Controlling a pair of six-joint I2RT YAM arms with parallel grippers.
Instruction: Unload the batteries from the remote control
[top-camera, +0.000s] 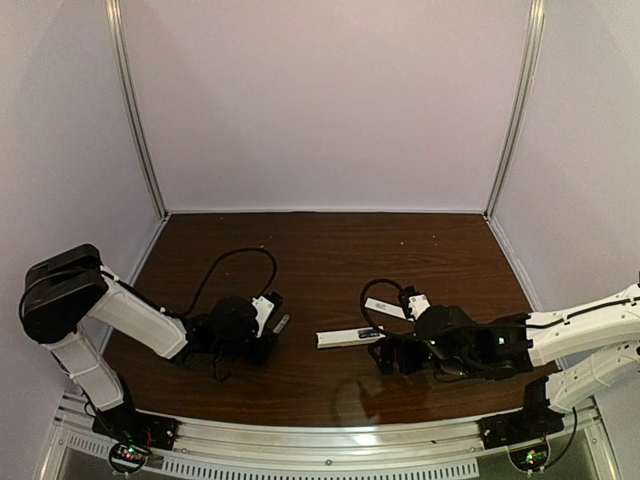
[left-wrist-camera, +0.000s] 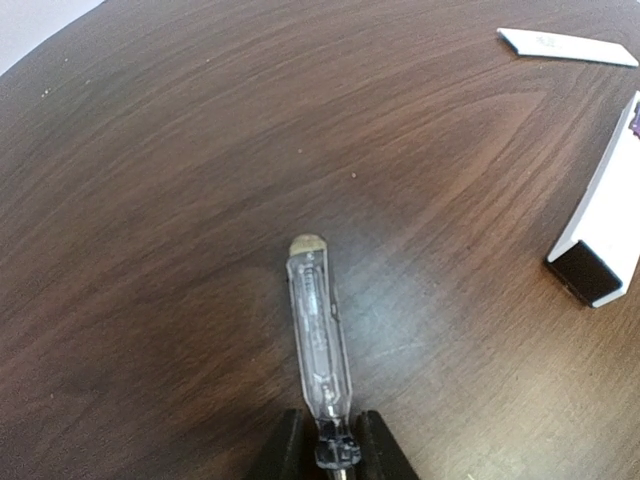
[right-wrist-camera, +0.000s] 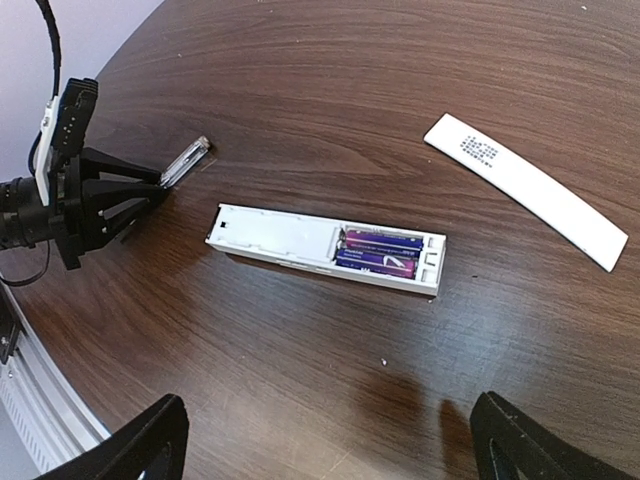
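The white remote control (right-wrist-camera: 290, 235) lies back-up on the table with its compartment uncovered, and two purple-blue batteries (right-wrist-camera: 380, 252) sit side by side inside it. My right gripper (right-wrist-camera: 328, 420) hovers on its near side, open wide with nothing between the fingers. To the left lies a clear-handled screwdriver (left-wrist-camera: 318, 330), and my left gripper (left-wrist-camera: 330, 425) is shut on its dark collar. In the top view, the remote control (top-camera: 345, 338) lies between the left gripper (top-camera: 268, 330) and the right gripper (top-camera: 385, 355).
The remote's loose white back cover (right-wrist-camera: 525, 188) with a grey mark lies flat beyond the remote, to the right. The dark wooden table (top-camera: 330, 250) is walled in by pale panels on three sides. Black cables loop over both arms.
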